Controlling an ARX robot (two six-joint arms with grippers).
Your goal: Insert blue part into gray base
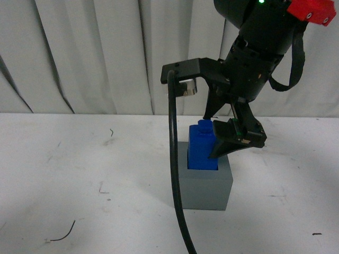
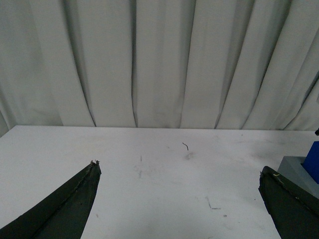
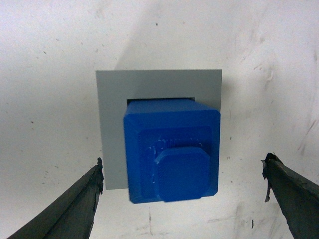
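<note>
Insertion appears made or nearly so: the blue part point(image 1: 203, 148) stands upright in the square recess of the gray base point(image 1: 204, 185), its upper half and small knob rising above the rim. How deep it sits cannot be told. The base rests on the white table point(image 1: 79, 174).

The right gripper point(image 1: 221, 132) hangs over the part with its jaws spread wide, one on either side and clear of the blue plastic, gripping nothing. The left gripper point(image 2: 178, 169) is likewise wide open and empty, off to the side, with the base at the edge of its view.

The sensible move is probably a straight vertical retreat, keeping both fingers off the knob so the part is not tipped or dragged out. If it proves not fully seated, a gentle downward push on the knob, square to the base, would likely finish it.
</note>
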